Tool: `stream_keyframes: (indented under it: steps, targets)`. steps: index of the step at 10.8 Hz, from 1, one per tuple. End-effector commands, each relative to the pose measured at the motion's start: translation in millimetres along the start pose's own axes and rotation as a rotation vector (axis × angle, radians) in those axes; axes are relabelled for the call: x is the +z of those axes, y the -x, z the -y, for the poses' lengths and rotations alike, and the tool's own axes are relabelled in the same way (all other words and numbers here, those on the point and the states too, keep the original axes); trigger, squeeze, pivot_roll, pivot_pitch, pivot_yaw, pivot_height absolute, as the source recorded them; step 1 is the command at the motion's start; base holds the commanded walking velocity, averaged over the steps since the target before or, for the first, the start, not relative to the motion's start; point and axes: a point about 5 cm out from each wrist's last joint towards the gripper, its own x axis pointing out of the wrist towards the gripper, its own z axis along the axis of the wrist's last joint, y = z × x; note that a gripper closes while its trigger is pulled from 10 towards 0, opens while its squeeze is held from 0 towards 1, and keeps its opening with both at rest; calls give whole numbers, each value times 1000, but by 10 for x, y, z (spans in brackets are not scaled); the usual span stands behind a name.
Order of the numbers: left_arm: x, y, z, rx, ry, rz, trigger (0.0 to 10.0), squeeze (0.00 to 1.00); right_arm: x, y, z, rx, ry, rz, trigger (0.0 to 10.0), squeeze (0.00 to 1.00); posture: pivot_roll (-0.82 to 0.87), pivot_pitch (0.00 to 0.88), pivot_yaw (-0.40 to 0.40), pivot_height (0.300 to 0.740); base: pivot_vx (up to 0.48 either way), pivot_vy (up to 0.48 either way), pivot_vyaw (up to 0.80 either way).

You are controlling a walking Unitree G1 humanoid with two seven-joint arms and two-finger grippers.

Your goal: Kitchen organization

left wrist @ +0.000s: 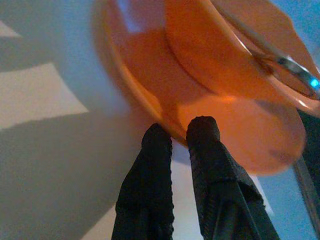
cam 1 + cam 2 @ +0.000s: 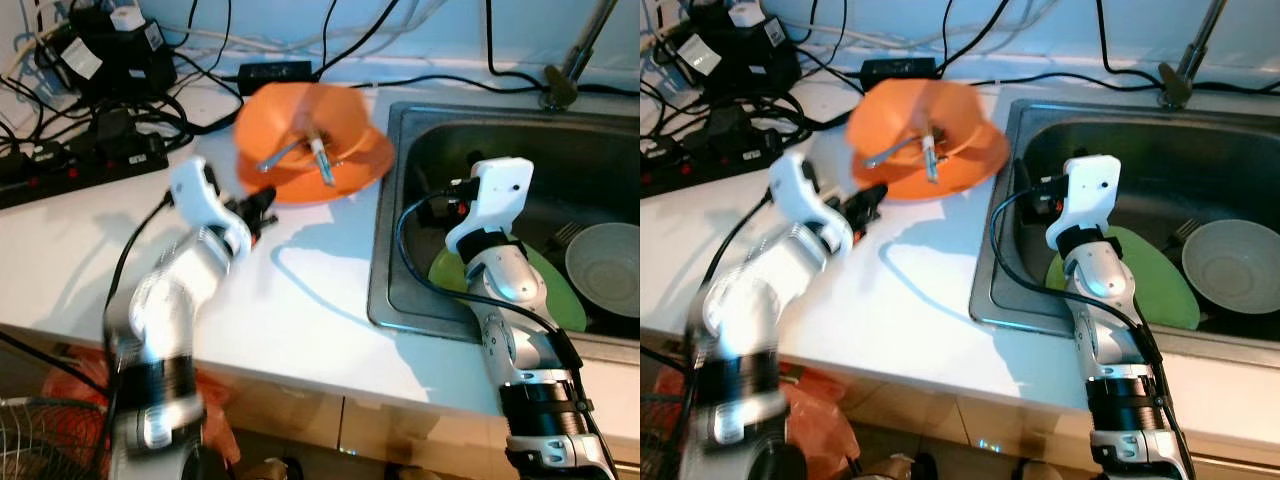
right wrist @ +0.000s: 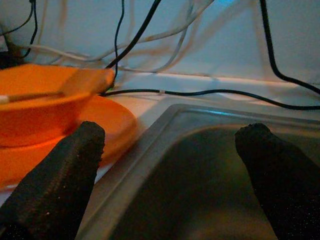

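Note:
An orange bowl (image 2: 315, 115) sits on an orange plate (image 2: 355, 170) on the white counter, just left of the sink. A couple of utensils (image 2: 320, 158) lie in the bowl. My left gripper (image 2: 263, 202) is at the plate's near-left rim. In the left wrist view its fingers (image 1: 157, 142) stand close together with the plate rim (image 1: 150, 110) pinched at their tips. The bowl and plate look blurred. My right gripper (image 3: 170, 135) hangs open over the left end of the steel sink (image 2: 385, 250), with nothing between its fingers.
Inside the sink lie a green plate (image 2: 545, 285), a pale bowl (image 2: 605, 265) and a fork (image 2: 565, 235). The faucet (image 2: 570, 60) stands behind the sink. Power strips and tangled cables (image 2: 90, 140) crowd the back left of the counter (image 2: 300, 300).

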Motion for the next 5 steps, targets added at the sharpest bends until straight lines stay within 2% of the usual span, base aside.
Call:
stream_keyframes:
  steps: [1,3,5]
  targets:
    - [-241,71,-213,117,20,-132,10000,0,-52,-3,6,5,2,-23,10000,0,101,145,90,740,0,0,0]
    - [-326,244,-232,111,-1,-184,10000,0,-59,-23,-12,16,0,-24,10000,0,113,151,84,740,0,0,0]
    - [-327,336,-279,134,-10,-197,10000,0,-62,-28,-13,21,-1,-24,10000,0,118,154,82,740,0,0,0]
